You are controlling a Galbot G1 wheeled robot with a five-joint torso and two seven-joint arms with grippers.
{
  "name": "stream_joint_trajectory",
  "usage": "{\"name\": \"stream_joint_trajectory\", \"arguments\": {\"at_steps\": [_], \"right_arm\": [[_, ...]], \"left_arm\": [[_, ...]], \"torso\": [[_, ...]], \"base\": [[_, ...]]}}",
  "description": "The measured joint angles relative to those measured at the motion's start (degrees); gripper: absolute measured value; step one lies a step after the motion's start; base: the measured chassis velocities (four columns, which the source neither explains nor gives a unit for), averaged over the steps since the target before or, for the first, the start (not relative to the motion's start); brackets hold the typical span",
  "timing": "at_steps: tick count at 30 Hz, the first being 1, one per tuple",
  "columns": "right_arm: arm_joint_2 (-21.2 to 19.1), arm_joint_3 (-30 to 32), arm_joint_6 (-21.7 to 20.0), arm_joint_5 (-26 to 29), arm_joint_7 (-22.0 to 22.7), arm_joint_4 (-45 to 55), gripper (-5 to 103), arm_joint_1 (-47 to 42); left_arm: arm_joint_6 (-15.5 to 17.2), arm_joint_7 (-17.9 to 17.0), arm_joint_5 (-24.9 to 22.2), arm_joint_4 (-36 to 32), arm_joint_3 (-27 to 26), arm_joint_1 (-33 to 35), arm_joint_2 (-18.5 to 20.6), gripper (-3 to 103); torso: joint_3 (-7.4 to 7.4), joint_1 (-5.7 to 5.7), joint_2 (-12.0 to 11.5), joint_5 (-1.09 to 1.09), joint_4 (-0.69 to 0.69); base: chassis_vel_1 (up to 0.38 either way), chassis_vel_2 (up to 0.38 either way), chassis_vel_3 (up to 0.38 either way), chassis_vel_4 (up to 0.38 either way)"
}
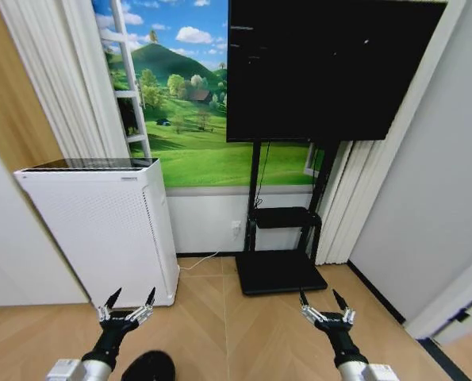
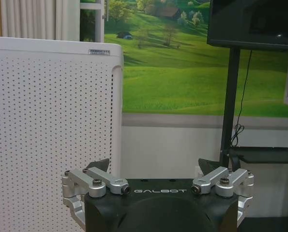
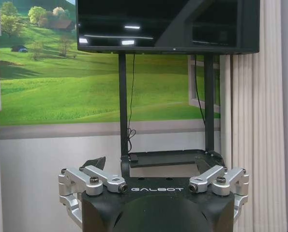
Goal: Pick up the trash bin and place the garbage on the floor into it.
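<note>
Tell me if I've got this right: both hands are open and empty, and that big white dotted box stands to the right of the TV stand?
Nearly. The left hand and right hand are open and empty, but the white dotted box stands to the left of the TV stand, not the right. The head view shows it.

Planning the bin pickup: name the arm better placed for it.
Left. The bin sits on the floor just beside the open left claw; the right claw, also open, hangs farther across.
</note>
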Motion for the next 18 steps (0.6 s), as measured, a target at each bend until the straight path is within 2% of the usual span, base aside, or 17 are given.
{"name": "stream_joint_trajectory", "arguments": {"at_steps": [9,15,18], "right_arm": [[-0.01,0.01,0.0,0.0,0.0,0.0,100,0.0],[0.0,0.0,0.0,0.0,0.0,-0.01,100,-0.01],[-0.01,0.01,0.0,0.0,0.0,-0.01,100,-0.01]], "left_arm": [[0.0,0.0,-0.01,0.0,0.01,0.0,0.0,100],[-0.01,0.0,-0.01,0.0,0.0,0.01,0.0,100],[0.0,-0.02,-0.01,0.0,0.01,0.01,0.0,100]], "torso": [[-0.07,-0.05,-0.11,-0.07,0.02],[-0.1,-0.07,-0.16,0.01,-0.01],[-0.11,-0.08,-0.19,-0.1,0.0]], "base": [[0.335,-0.342,-0.341,0.343],[0.365,-0.366,-0.37,0.371],[0.359,-0.367,-0.329,0.356]]}}
